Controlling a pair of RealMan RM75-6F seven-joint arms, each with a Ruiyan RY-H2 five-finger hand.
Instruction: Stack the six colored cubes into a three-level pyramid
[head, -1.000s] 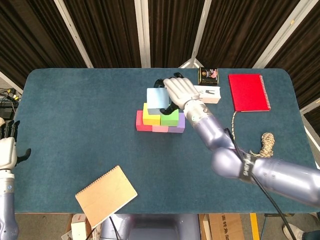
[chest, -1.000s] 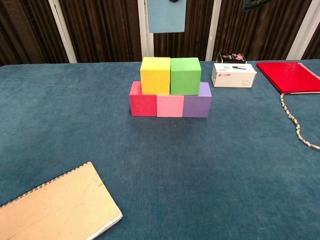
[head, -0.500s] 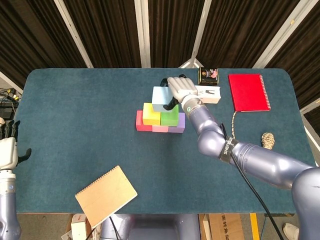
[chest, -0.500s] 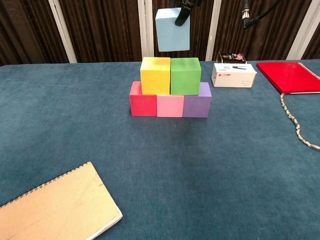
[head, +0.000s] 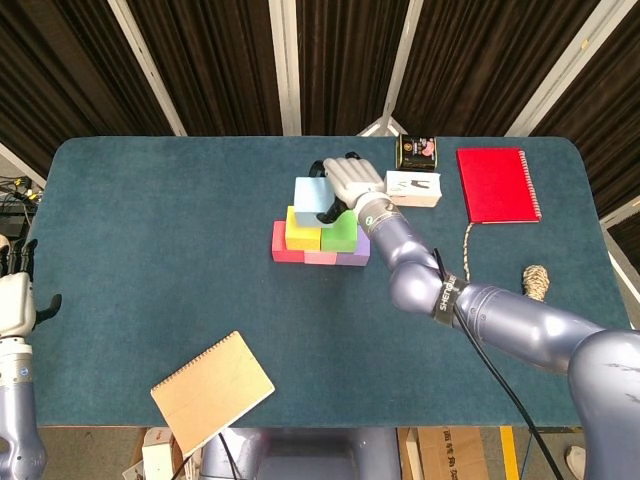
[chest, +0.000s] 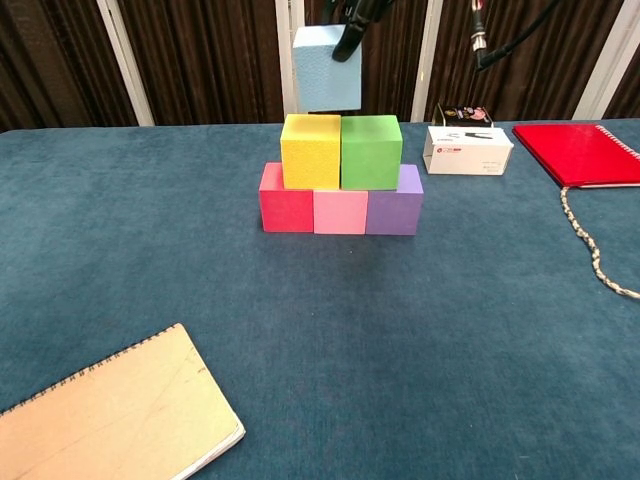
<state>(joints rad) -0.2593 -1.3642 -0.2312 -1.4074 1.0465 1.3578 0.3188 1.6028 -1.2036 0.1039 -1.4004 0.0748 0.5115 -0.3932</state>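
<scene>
Now five stacked cubes (chest: 340, 178), one light-blue cube (chest: 326, 68) in right hand (head: 345, 183)

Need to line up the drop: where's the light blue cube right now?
The light blue cube is held by the right hand just above the yellow cube and green cube, not yet resting on them.
</scene>
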